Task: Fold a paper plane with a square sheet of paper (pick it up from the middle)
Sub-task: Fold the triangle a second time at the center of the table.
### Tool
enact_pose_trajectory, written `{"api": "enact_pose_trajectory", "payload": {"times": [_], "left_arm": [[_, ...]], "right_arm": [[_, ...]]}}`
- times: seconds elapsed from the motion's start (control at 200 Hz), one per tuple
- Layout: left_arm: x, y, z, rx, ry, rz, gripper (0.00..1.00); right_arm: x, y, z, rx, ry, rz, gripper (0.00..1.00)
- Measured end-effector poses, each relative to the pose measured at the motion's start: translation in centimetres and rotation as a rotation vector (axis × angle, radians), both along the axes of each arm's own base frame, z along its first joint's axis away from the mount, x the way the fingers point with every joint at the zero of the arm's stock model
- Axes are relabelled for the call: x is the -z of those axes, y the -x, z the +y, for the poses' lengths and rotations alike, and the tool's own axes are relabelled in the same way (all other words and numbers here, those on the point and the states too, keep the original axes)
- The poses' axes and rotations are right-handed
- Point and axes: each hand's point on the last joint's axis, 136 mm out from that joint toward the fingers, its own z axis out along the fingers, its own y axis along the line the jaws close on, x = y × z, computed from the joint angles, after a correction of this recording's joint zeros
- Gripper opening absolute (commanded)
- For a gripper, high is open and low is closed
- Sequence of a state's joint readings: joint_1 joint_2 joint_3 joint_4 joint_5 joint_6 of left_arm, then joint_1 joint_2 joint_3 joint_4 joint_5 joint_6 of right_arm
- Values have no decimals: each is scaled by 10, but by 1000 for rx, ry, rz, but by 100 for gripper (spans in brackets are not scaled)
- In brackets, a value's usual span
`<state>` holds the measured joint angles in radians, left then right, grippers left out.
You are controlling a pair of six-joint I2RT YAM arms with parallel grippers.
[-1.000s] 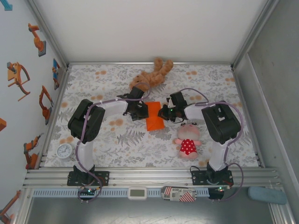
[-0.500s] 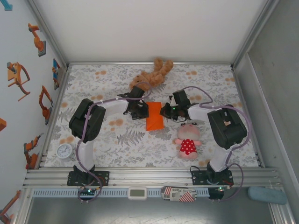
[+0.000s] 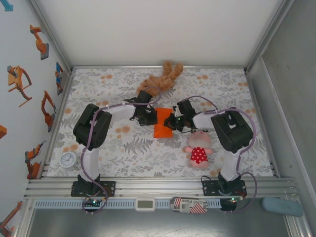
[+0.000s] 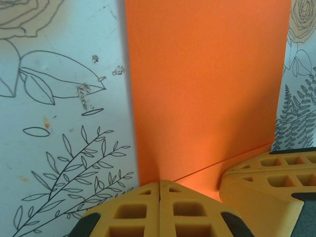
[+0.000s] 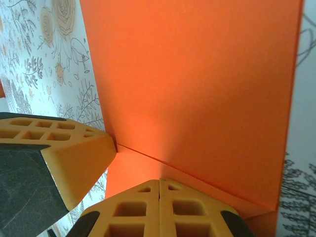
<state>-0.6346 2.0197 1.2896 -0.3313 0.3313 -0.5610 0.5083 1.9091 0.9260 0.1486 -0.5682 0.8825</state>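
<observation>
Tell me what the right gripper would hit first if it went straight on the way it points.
The orange paper. The shut right gripper points down at it, tips seemingly touching near a crease, with the floral table cover underneath. Depth is hard to judge.

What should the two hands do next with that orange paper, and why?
Probably slide the shut right hand along the slanted fold edge to press it flat. It and the shut left hand sit close together on the thin bright orange paper sheet, where a folded-over corner's edge runs just beside their tips.
</observation>
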Motion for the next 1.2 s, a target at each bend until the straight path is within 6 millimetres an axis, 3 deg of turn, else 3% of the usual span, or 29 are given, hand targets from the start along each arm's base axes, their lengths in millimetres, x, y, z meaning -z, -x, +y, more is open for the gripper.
{"api": "enact_pose_trajectory", "payload": {"times": [0.255, 0.421, 0.571, 0.781, 1.202], "left_arm": [[-8, 0, 1, -30, 6, 7, 9], [-45, 2, 3, -103, 59, -40, 12], [-68, 23, -4, -139, 131, -52, 11], [-47, 49, -12, -173, 156, 29, 10], [-14, 57, -28, -253, 194, 94, 16]], "right_arm": [[1, 0, -1, 3, -1, -8, 0], [2, 0, -1, 5, 2, -8, 0], [2, 0, -1, 5, 2, -8, 0], [2, 0, -1, 6, 3, -7, 0], [2, 0, -1, 6, 2, -7, 0]]}}
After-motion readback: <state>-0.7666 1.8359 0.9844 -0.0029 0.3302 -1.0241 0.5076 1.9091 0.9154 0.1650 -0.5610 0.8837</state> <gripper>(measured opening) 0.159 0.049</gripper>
